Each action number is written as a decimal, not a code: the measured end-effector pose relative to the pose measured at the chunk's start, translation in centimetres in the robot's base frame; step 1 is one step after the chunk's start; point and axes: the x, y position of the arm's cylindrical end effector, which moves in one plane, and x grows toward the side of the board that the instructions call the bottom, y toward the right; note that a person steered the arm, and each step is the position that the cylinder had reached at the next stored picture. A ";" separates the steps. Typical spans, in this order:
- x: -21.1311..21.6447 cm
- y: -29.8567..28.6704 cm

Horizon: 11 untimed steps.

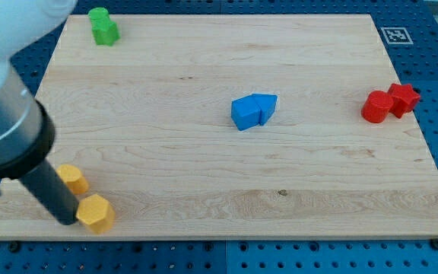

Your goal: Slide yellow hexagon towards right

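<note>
The yellow hexagon [95,212] lies near the bottom left corner of the wooden board [226,175]. My tip [68,219] rests on the board right at the hexagon's left side, touching it or nearly so. A second yellow block [73,179] of unclear shape sits just above, partly hidden behind the dark rod.
Two blue blocks [252,111] sit pressed together near the board's middle. A red cylinder [376,106] and a red star-like block [404,98] sit together at the right edge. Two green blocks [103,26] are at the top left. The arm's large body fills the upper left.
</note>
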 end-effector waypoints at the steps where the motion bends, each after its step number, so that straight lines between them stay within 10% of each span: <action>1: 0.4 1.0; 11: -1.0 18.0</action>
